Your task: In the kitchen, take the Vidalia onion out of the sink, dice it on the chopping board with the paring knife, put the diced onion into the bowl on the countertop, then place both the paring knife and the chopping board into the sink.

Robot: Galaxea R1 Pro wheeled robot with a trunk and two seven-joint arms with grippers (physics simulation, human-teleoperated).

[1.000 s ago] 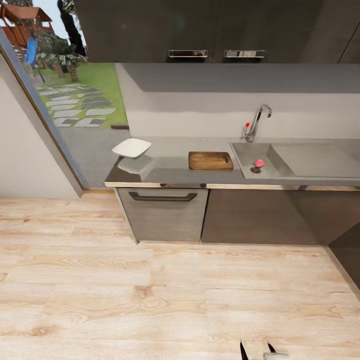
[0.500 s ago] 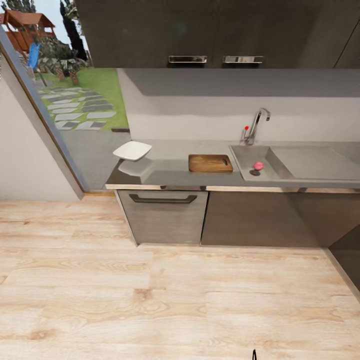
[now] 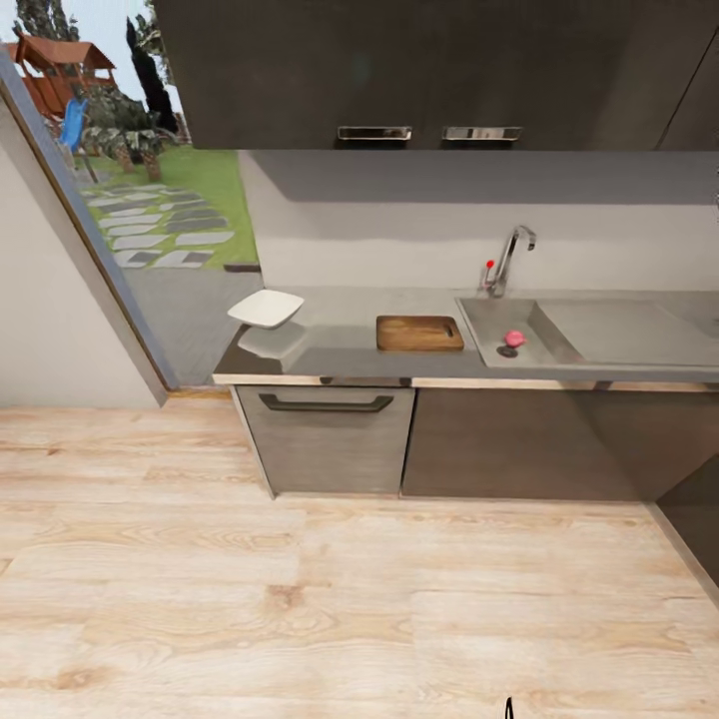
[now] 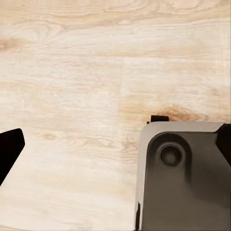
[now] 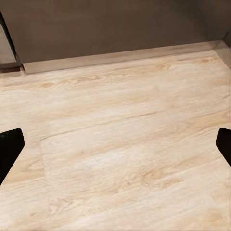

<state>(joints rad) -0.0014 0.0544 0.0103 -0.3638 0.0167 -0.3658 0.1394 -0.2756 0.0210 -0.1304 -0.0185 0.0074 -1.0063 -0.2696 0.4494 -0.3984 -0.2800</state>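
Note:
Across the wood floor stands the countertop (image 3: 340,352). The white bowl (image 3: 266,309) sits at its left end. The brown chopping board (image 3: 419,333) lies in the middle, just left of the sink (image 3: 489,318). A small pink round onion (image 3: 514,339) rests in the basin beside the drain. The paring knife is out of view. My left gripper (image 4: 117,147) is open over bare floor, close to the robot's grey base (image 4: 185,178). My right gripper (image 5: 117,144) is open too, low over the floor and facing the cabinet fronts. Both are far from the counter.
A chrome faucet (image 3: 509,258) with a red knob stands behind the sink. Dark upper cabinets (image 3: 419,70) hang above. Below the counter are a grey appliance front (image 3: 328,439) and dark cabinet fronts (image 3: 519,444). A glass door (image 3: 130,200) to a garden is at the left.
The head view has shifted, so the counter sits slightly lower in the picture. The dark fingertips at the bottom edge have sunk almost out of the picture. Nothing on the counter has moved.

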